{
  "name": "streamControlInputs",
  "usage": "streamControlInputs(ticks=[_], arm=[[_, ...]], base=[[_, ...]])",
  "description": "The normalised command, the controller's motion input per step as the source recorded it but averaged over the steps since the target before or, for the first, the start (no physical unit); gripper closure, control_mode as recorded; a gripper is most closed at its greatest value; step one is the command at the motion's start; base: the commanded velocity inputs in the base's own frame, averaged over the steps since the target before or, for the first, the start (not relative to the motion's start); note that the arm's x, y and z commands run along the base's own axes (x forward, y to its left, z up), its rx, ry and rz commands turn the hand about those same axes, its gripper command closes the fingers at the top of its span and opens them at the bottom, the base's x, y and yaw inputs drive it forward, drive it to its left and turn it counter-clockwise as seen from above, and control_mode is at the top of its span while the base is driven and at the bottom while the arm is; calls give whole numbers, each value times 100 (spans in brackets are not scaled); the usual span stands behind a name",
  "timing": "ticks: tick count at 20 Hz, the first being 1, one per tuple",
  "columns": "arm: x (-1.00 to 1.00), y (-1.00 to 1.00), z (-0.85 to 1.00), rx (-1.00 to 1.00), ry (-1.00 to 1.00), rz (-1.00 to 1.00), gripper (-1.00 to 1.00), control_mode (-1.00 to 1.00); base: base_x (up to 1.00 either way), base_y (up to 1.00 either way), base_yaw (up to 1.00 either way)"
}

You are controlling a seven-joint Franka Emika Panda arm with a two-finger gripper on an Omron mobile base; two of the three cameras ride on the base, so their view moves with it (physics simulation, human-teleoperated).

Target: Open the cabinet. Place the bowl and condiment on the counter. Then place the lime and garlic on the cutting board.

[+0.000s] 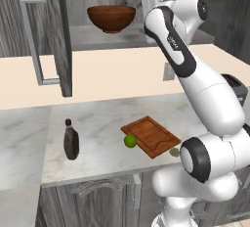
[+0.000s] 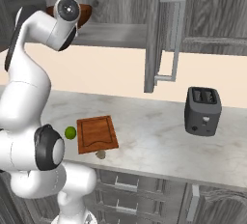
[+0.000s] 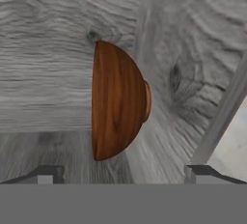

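The glossy reddish-brown wooden bowl (image 3: 118, 101) is seen ahead on the cabinet shelf, between wide-open, empty jaws.

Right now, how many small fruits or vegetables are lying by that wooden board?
2. The lime sits at the cutting board's left corner, touching its edge; the garlic lies just off its front edge. Others may be hidden.

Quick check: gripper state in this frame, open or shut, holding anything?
Gripper: open, holding nothing; its tips stand wide apart, facing the wooden bowl in the cabinet, not touching it.
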Motion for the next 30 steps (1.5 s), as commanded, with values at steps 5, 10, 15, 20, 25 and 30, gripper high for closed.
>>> streamControlInputs(ticks=[5,10,15,20,25,30], arm=[[17,0,0,0,0,0,-100,-100],[14,0,0,0,-2,0,-100,-100],[23,1,-1,-2,-1,0,-100,-100],[29,4,-6,-7,0,0,-100,-100],[31,5,0,-2,0,0,-100,-100],[35,6,0,-1,0,0,-100,-100]], base=[[0,0,0],[0,0,0],[0,0,0],[0,0,0],[0,0,0],[0,0,0]])
